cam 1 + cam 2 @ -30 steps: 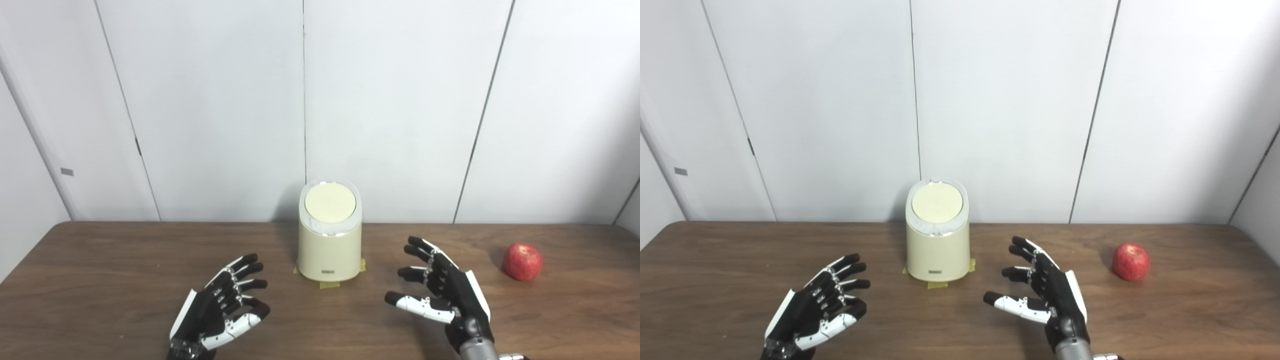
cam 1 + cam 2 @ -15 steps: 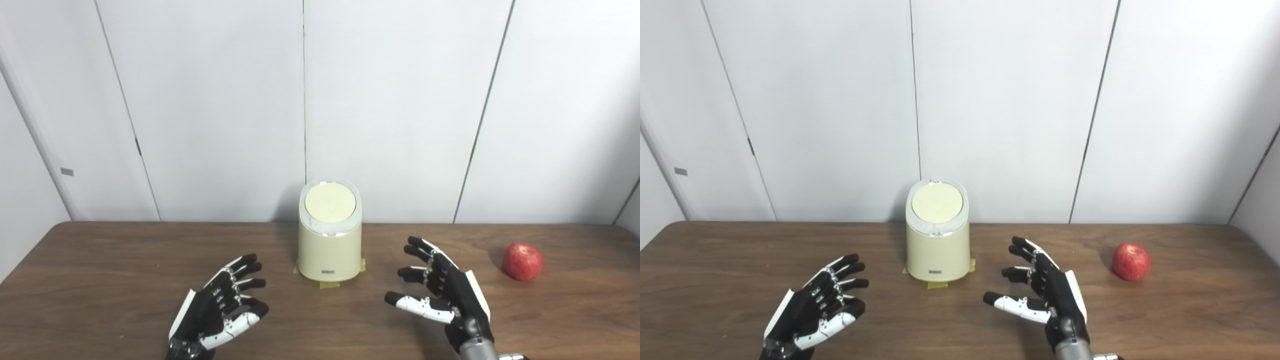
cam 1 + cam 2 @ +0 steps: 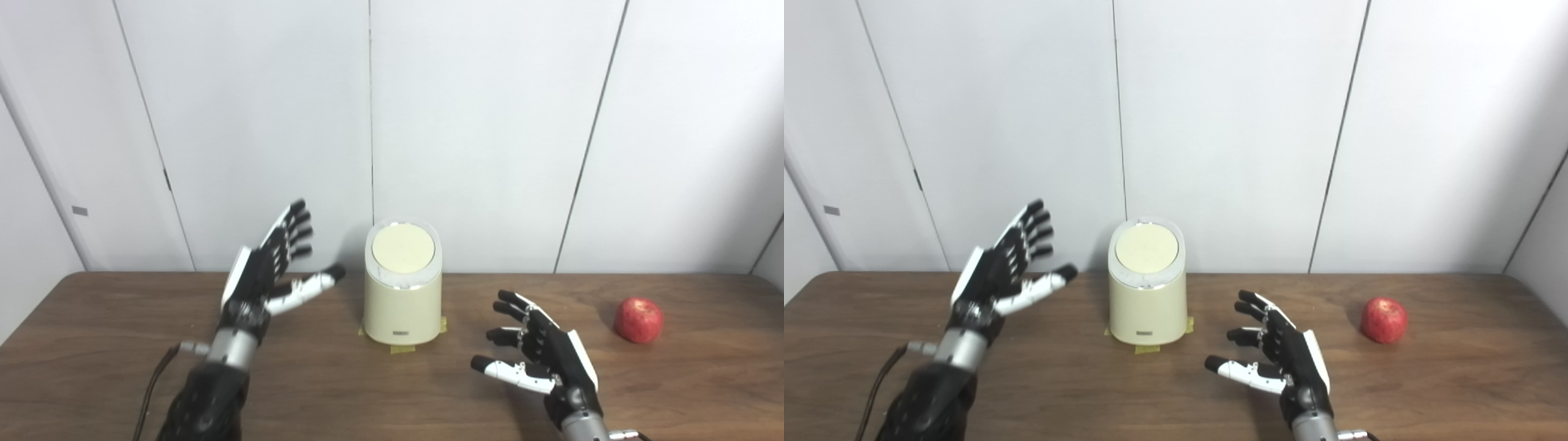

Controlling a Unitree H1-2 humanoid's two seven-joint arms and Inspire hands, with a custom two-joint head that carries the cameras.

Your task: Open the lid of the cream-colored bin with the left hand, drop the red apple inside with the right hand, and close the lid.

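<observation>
Your left hand (image 3: 264, 274) hovers raised beside the cream bin (image 3: 402, 303), fingers spread, holding nothing; the lid (image 3: 403, 248) sits closed; your right hand (image 3: 542, 350) is splayed, empty; the red apple (image 3: 639, 320) lies on the table (image 3: 98, 343), far right.

Left hand (image 3: 260, 275) now raised, forward
</observation>
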